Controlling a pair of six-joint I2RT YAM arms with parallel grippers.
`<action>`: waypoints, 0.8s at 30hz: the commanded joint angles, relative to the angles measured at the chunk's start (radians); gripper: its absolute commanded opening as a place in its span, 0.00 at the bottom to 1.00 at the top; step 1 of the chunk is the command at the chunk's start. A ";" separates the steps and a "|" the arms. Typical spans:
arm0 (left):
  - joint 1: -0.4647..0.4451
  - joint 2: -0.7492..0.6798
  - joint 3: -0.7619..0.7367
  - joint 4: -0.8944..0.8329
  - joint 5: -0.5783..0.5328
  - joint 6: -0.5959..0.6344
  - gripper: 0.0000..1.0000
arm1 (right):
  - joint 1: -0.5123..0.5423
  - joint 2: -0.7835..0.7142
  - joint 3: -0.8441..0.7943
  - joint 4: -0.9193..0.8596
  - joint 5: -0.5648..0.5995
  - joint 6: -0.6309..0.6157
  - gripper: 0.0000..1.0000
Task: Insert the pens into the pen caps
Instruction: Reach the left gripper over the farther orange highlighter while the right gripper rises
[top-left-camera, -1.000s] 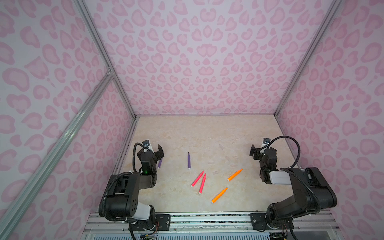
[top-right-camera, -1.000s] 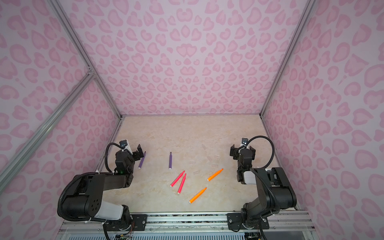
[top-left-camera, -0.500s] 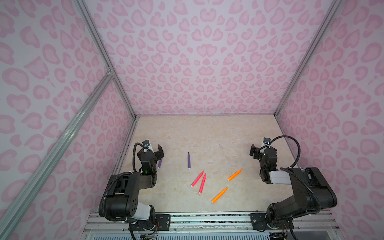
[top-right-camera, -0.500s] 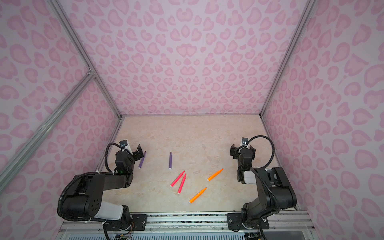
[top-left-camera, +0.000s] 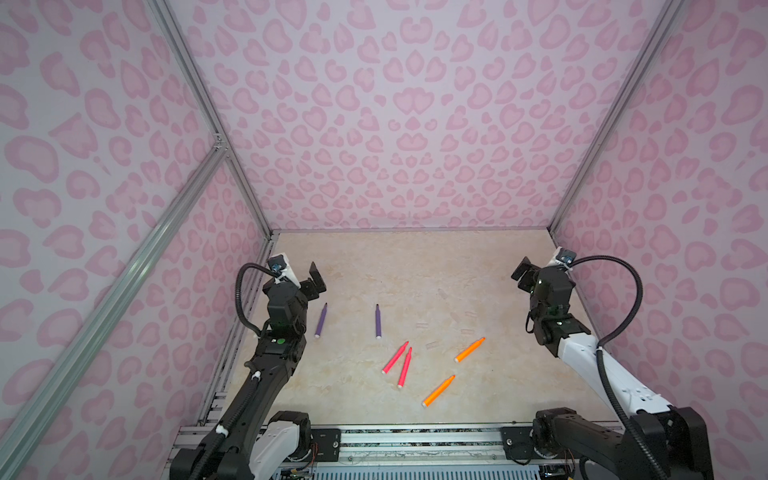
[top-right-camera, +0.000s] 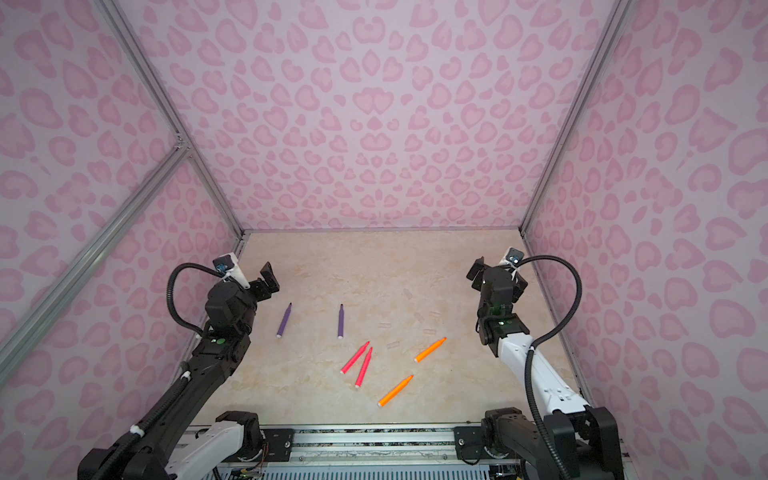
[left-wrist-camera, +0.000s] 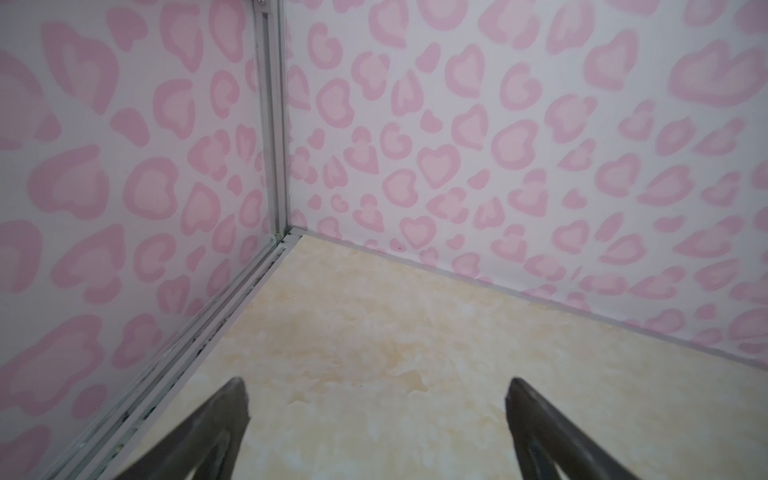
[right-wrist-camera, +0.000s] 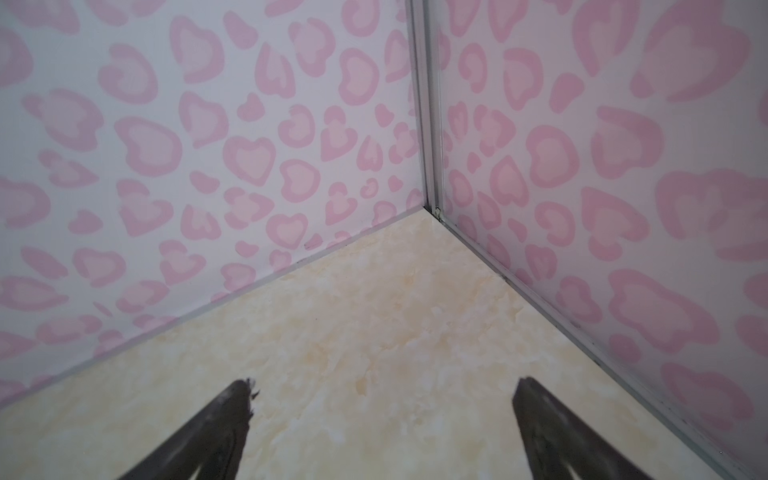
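Six pens lie on the beige floor in both top views: two purple pens (top-left-camera: 320, 320) (top-left-camera: 377, 321) at the left, two pink-red pens (top-left-camera: 395, 357) (top-right-camera: 363, 368) in a narrow V near the middle, and two orange pens (top-left-camera: 469, 349) (top-left-camera: 438, 391) to their right. Faint clear pen caps (top-left-camera: 432, 345) (top-right-camera: 383, 325) lie scattered between the purple and orange pens. My left gripper (top-left-camera: 298, 276) (left-wrist-camera: 376, 386) stands open by the left wall, just beyond a purple pen, holding nothing. My right gripper (top-left-camera: 539, 272) (right-wrist-camera: 384, 384) stands open near the right wall, also with nothing in it. Neither wrist view shows a pen.
Pink-patterned walls enclose the floor on three sides. The left wrist view faces the back left corner post (left-wrist-camera: 274, 124), the right wrist view the back right corner post (right-wrist-camera: 426, 104). A metal rail (top-left-camera: 415, 436) runs along the front edge.
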 joint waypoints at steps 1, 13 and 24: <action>-0.002 -0.055 0.062 -0.341 0.099 -0.154 0.98 | -0.018 -0.020 0.049 -0.465 -0.108 0.216 0.99; 0.012 -0.320 0.025 -0.380 0.087 -0.330 0.98 | 0.031 -0.367 -0.193 -0.294 -0.378 0.168 0.99; -0.370 0.117 0.131 -0.351 0.217 -0.217 0.84 | 0.048 -0.367 -0.147 -0.406 -0.375 0.253 0.87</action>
